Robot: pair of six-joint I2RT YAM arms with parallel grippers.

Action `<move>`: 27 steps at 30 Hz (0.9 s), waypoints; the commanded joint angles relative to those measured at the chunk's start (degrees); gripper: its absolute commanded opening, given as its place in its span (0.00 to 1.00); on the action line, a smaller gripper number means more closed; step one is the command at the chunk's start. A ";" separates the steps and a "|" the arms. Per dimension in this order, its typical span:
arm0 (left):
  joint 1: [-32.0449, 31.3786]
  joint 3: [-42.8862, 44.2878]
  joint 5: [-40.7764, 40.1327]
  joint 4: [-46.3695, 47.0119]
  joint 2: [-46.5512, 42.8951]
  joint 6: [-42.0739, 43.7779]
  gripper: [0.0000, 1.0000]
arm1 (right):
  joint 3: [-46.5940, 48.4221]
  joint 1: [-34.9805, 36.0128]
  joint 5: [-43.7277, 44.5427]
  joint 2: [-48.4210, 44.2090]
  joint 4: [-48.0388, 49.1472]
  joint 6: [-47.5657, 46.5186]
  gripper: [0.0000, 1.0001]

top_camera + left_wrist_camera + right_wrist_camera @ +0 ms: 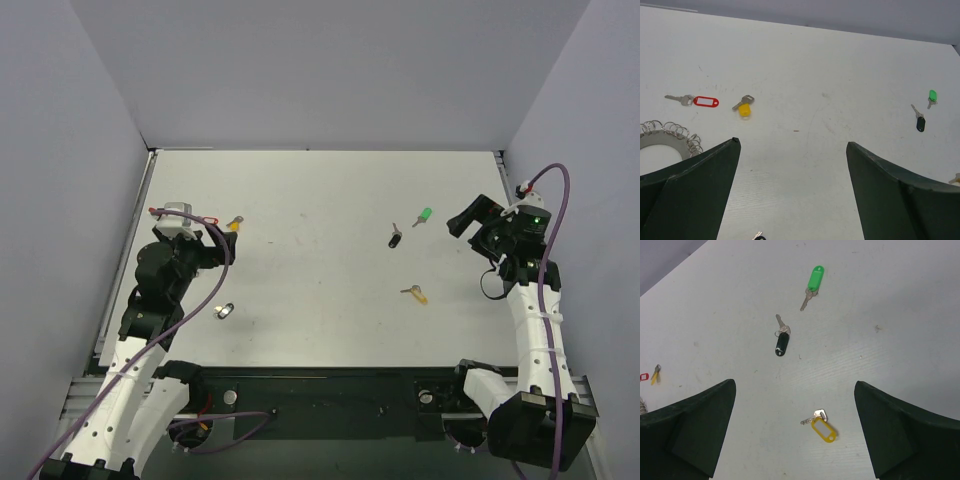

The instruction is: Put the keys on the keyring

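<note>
White worktop [320, 190] strewn with keys [414, 294]. Left tool [792, 145] and right tool [794, 385] both gape wide, holding nothing. Keyring [670, 134] lies at lower left of the left wrist view, partly behind that tool, red key [700, 101] just above it; green key [813, 284] and black key [781, 342] lie upper centre of the right wrist view. Likely risks: flat, thin keys skidding from a pinch; the keyring shoved aside. No legible writing; tags look blank.
</note>
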 commanded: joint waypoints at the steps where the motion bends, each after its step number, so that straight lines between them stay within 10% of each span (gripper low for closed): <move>1: 0.00 0.99 0.68 1.78 -0.20 0.12 0.98 | -0.65 -0.58 -1.58 -1.43 1.73 0.40 1.00; 10: 0.00 1.52 4.01 1.61 0.94 -0.66 0.98 | -3.64 -0.58 -9.05 -2.30 5.50 -4.60 1.00; 19: 0.09 -1.82 18.86 11.62 2.43 -14.90 0.98 | -5.58 3.36 -30.68 -3.62 -3.61 -33.40 1.00; 27: -3.41 8.54 20.98 -7.97 12.17 -9.19 0.98 | -3.56 6.88 -27.43 -0.46 -13.38 -43.98 1.00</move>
